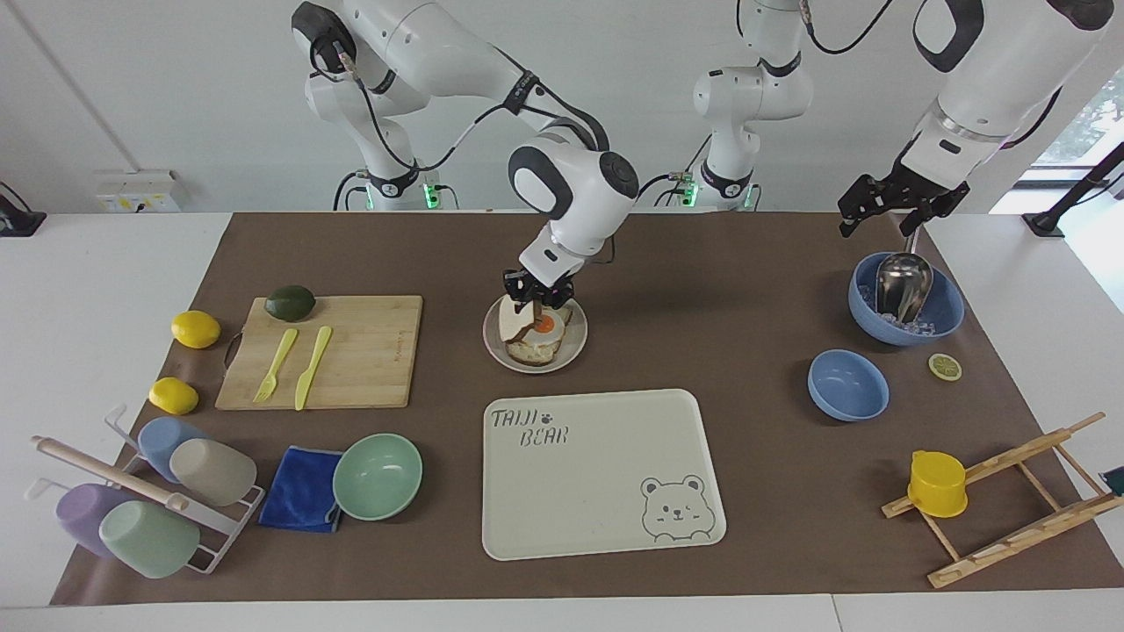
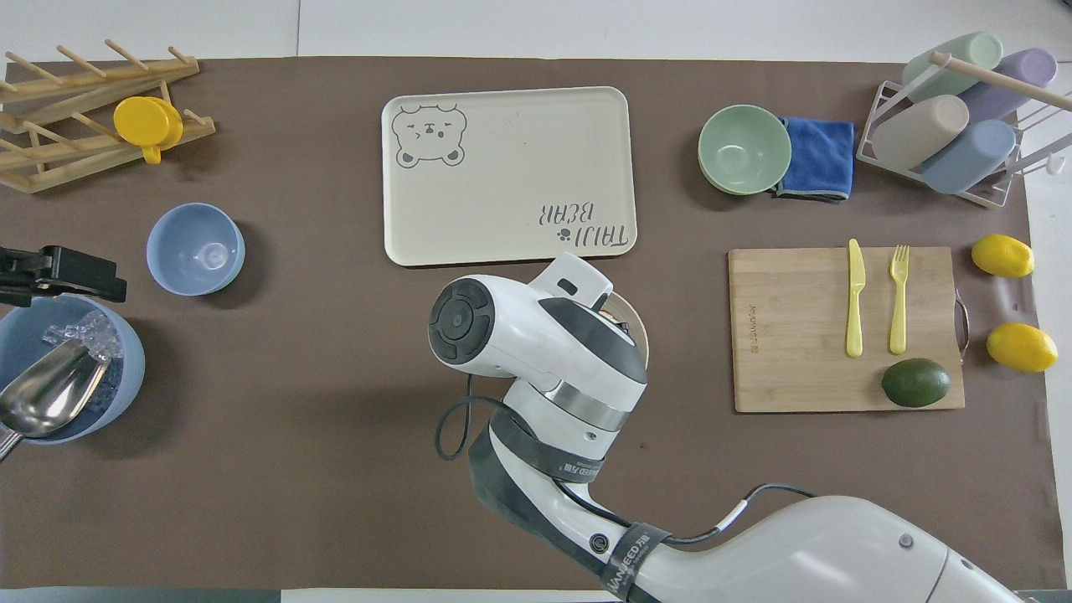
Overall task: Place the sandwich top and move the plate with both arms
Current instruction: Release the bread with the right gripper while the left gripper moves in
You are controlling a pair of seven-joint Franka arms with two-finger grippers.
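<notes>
The plate (image 1: 575, 347) lies on the brown mat, nearer to the robots than the bear tray, and holds an egg-topped bread slice (image 1: 546, 326). My right gripper (image 1: 534, 301) is low over the plate, shut on the sandwich top (image 1: 512, 319). The slice hangs tilted, its lower edge down by the egg-topped slice. In the overhead view the right arm (image 2: 536, 343) hides the sandwich, and only the plate's rim (image 2: 641, 333) shows. My left gripper (image 1: 889, 209) waits in the air by the ice bowl, and also shows in the overhead view (image 2: 52, 275).
The cream bear tray (image 1: 606, 474) lies farther from the robots than the plate. A cutting board (image 1: 369, 351) with fork, knife and avocado is toward the right arm's end. A blue bowl of ice with a scoop (image 1: 941, 320) and an empty blue bowl (image 1: 847, 384) are toward the left arm's end.
</notes>
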